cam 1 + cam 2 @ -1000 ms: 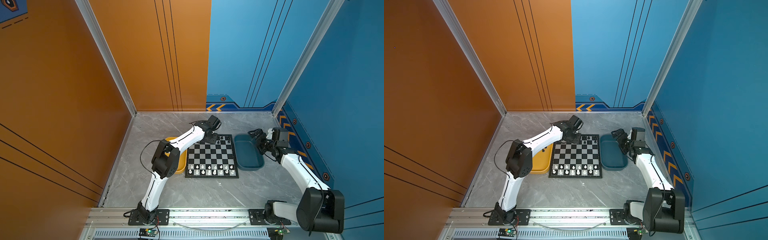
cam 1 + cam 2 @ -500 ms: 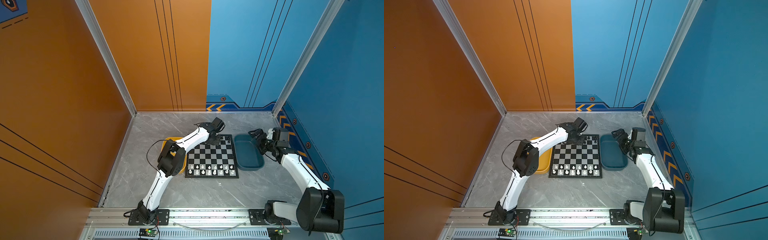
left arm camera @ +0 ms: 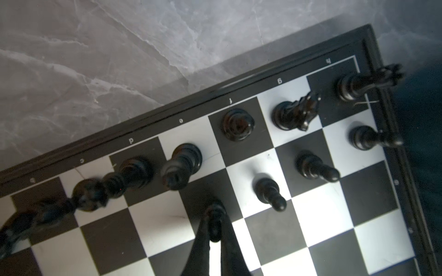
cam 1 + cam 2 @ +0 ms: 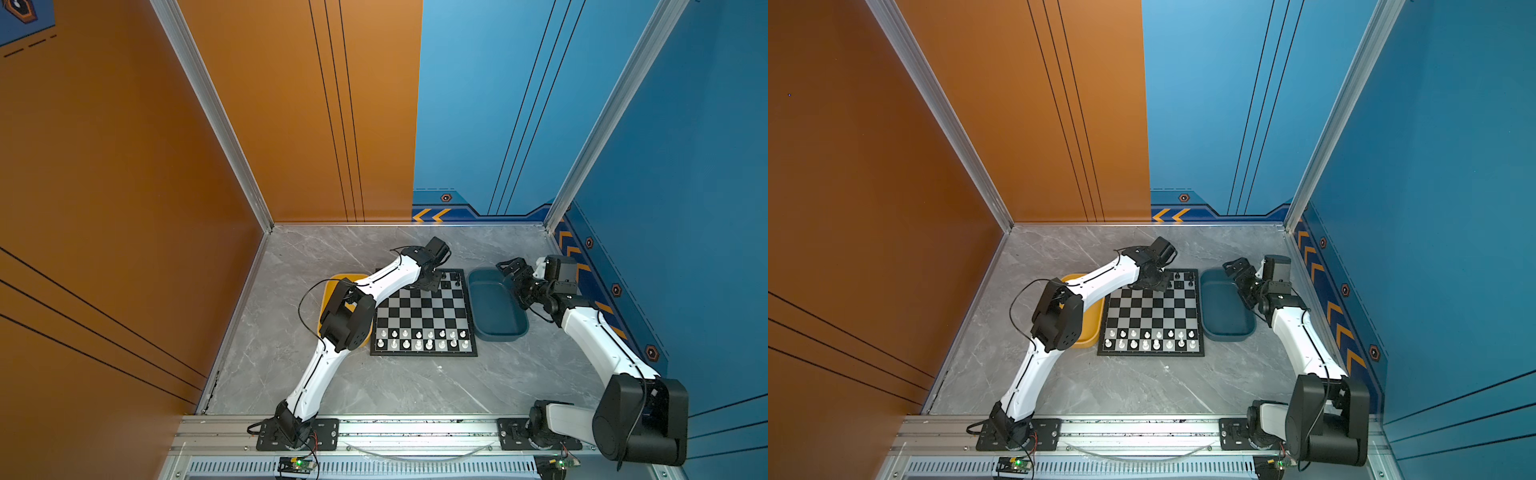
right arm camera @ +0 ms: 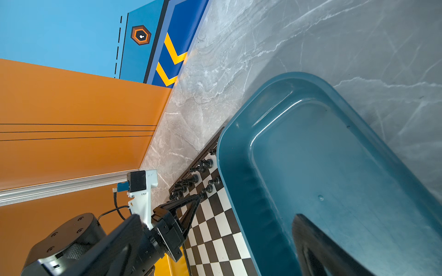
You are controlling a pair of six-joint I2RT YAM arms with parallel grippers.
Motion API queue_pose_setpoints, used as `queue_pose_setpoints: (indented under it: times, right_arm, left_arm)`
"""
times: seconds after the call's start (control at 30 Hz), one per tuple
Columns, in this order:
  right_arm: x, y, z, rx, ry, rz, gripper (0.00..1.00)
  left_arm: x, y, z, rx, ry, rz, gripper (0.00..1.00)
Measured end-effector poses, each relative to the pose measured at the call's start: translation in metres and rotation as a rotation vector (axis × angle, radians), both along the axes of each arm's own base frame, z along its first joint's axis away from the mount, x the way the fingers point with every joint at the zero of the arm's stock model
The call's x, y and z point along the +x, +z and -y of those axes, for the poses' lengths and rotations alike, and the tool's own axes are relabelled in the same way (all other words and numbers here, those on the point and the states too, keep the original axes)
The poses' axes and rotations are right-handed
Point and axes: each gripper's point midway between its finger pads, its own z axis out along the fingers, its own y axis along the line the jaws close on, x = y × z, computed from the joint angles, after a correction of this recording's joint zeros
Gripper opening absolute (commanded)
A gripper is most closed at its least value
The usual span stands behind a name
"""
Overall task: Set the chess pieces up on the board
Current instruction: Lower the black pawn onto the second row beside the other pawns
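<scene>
your left gripper [image 3: 215,221] is clamped on a black pawn [image 3: 214,233], hanging over the dark square of the pawn row under the letter e, just beside the neighbour pawn [image 3: 270,193]. i cannot tell whether its base touches the board [image 3: 332,208]. i'd bring it straight down, centre the base in the square, and let go only when it sits flat. then lift straight up, since the back-row pieces [image 3: 181,165] stand close and a sideways exit could tip them. your left arm reaches in from the left, elbow raised over the yellow tray [image 4: 1088,332], wrist bent down near the board's far edge. your right gripper [image 4: 514,269] hovers over the blue tray [image 5: 334,167]; i cannot tell whether its jaws are apart.
</scene>
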Motion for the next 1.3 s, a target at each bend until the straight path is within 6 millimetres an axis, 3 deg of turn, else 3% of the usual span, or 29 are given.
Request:
queue_pose_setpoints:
  times: [0.3, 0.9, 1.3]
  right_arm:
    - [0.0000, 0.0000, 0.0000, 0.000, 0.000, 0.000, 1.00]
    - [-0.0001, 0.0001, -0.0004, 0.002, 0.002, 0.000, 1.00]
    - [-0.0001, 0.0001, -0.0004, 0.002, 0.002, 0.000, 1.00]
  left_arm:
    - [0.0029, -0.0009, 0.0018, -0.004, 0.009, 0.004, 0.00]
    - [0.0019, -0.0040, 0.0008, 0.003, 0.009, -0.004, 0.21]
    - [0.0000, -0.0080, -0.0010, 0.011, 0.009, -0.012, 0.26]
